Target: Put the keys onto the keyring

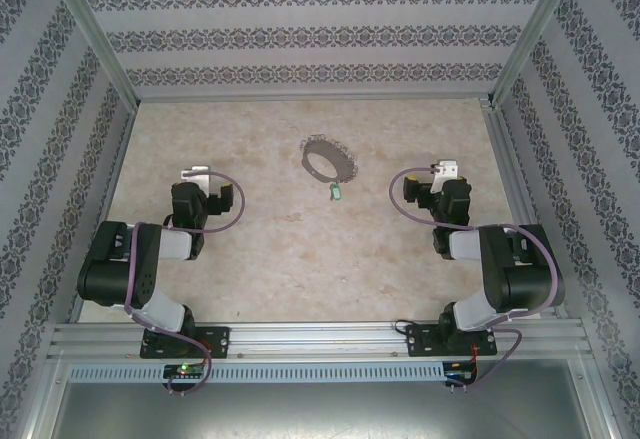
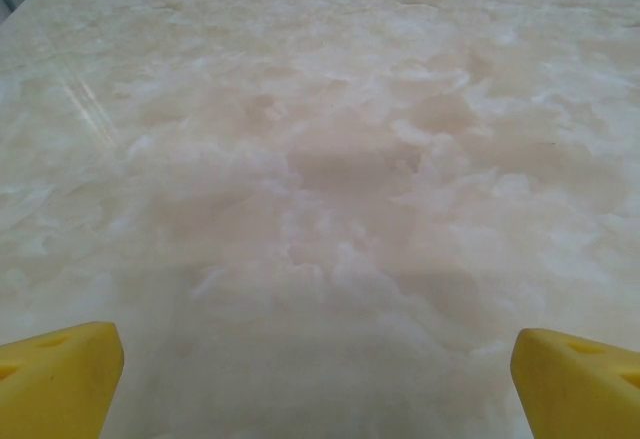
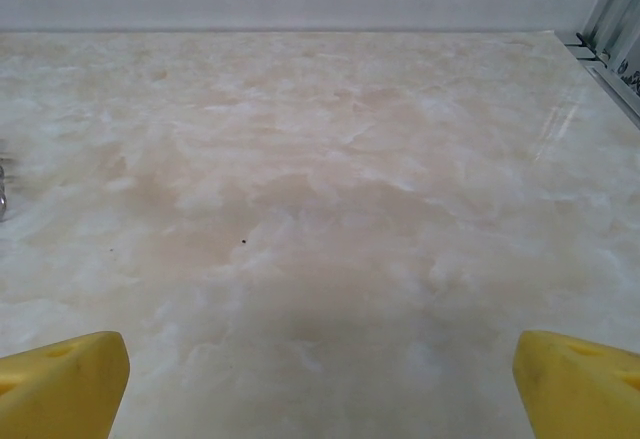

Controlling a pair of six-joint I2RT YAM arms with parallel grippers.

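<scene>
I saw the left end effector (image 1: 194,173) and right end effector (image 1: 446,169) both released, fingers wide apart above the surface (image 1: 270,259). The keyring (image 1: 329,159) lay between them, farther back, with the green key (image 1: 336,192) just beside its near edge.

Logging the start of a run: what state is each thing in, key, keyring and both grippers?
keyring, lying flat, untouched.
key, lying loose beside the keyring, not threaded on.
left gripper, jaws open, empty.
right gripper, jaws open, empty.
</scene>
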